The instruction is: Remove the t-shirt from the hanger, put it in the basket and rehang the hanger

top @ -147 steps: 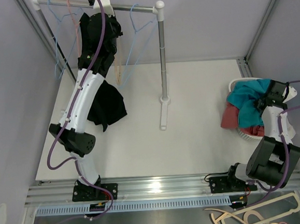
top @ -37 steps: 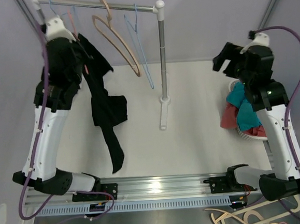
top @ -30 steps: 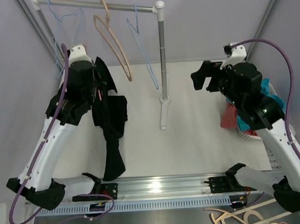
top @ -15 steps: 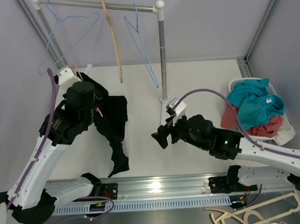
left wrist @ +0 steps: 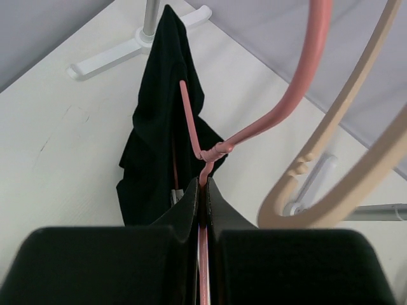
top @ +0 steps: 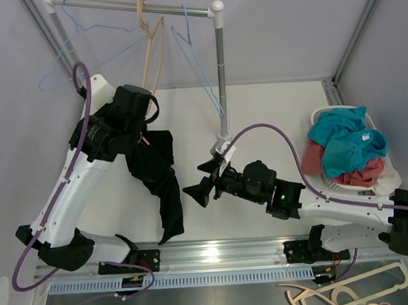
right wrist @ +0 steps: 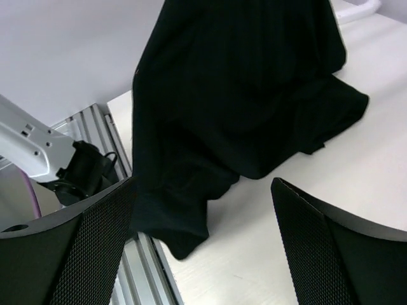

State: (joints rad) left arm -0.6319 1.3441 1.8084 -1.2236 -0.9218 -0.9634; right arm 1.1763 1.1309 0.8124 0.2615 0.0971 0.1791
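Fabric of the black t-shirt (right wrist: 241, 95) is hanging lengthwise directly ahead of the right gripper (top: 201, 182), whose jaws are standing wide apart, while the left gripper (left wrist: 202, 187) is clamping the pink hanger (left wrist: 286, 101) carrying it.

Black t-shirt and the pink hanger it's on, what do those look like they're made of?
Black t-shirt: soft knit fabric, probably cotton, with a matte finish. It hangs in limp folds with no sheen.
Pink hanger: likely plastic or plastic-coated wire, smooth and slightly glossy. It is a thin round rod of even colour, with a twisted joint at the neck.
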